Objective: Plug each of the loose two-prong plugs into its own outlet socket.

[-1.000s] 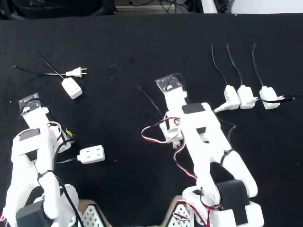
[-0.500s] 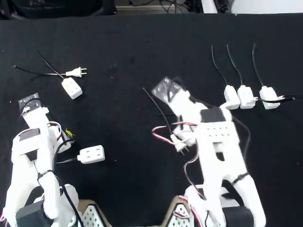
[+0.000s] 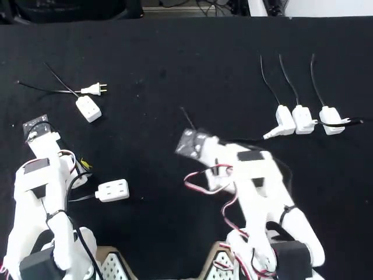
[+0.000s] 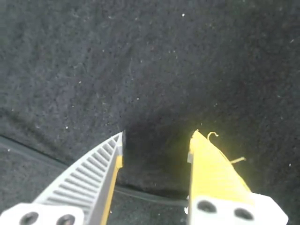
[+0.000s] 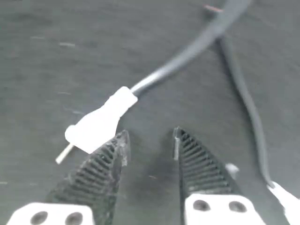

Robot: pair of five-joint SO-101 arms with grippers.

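High view, 5 white outlets, perhaps 2 loose plugs, left gripper and right gripper fingers spread

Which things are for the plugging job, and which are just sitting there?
For the job: loose plug; second plug beside the right gripper; small socket; socket block; row of three sockets.
Just there: black table; cables behind it.

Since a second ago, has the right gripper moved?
Yes. The right gripper has moved slightly to its right, closer to the row of three sockets, which stayed put.
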